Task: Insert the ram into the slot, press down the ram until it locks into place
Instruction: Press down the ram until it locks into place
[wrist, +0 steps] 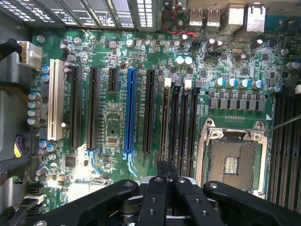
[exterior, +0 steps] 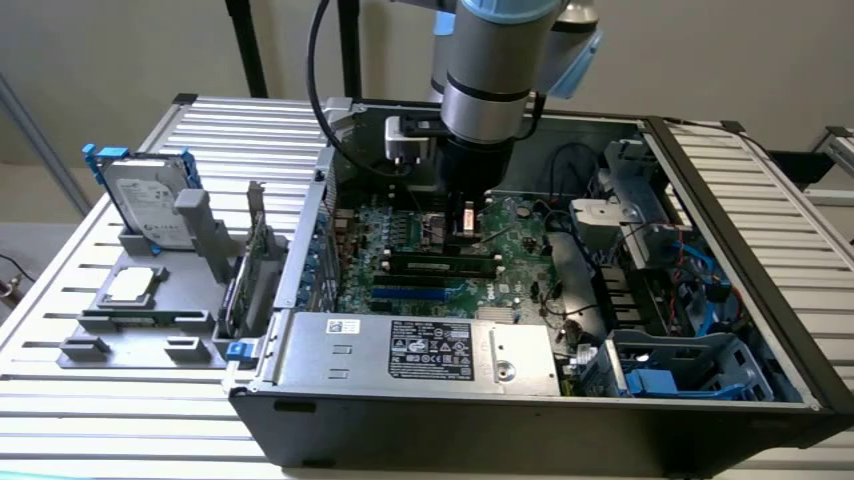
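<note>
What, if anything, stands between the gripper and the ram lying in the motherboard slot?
Nothing visible does. In the exterior view the gripper hangs inside the open computer case, above the motherboard. The ram lies in a slot just in front of it, with open board between them and no cable or card across the gap.

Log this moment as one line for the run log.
stage: end effector low over motherboard inside open PC case | ram: lying in black slot | hard drive: on holder outside case
</note>
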`<action>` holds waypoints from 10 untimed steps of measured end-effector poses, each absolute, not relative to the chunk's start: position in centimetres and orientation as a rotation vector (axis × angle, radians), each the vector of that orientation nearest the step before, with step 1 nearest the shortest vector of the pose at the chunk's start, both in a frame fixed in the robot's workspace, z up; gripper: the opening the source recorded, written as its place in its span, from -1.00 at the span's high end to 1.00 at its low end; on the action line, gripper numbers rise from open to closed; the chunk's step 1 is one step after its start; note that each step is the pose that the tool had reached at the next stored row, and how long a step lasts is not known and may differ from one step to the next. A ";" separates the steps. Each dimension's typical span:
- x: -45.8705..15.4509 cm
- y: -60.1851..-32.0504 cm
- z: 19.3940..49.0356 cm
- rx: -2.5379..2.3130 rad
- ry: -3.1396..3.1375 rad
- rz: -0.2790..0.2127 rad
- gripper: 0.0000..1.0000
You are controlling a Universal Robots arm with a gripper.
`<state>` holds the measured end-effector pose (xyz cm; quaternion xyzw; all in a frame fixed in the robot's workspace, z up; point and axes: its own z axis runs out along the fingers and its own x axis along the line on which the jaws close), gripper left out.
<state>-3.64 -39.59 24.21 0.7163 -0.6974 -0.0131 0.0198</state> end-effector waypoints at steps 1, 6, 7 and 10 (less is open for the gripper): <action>-3.7 -39.6 24.1 2.222 -2.164 -0.041 0.80; -3.8 -39.5 23.9 2.222 -2.164 -0.040 0.80; -3.8 -39.5 23.8 2.223 -2.164 -0.040 0.80; -3.8 -39.5 23.7 2.224 -2.166 -0.037 0.80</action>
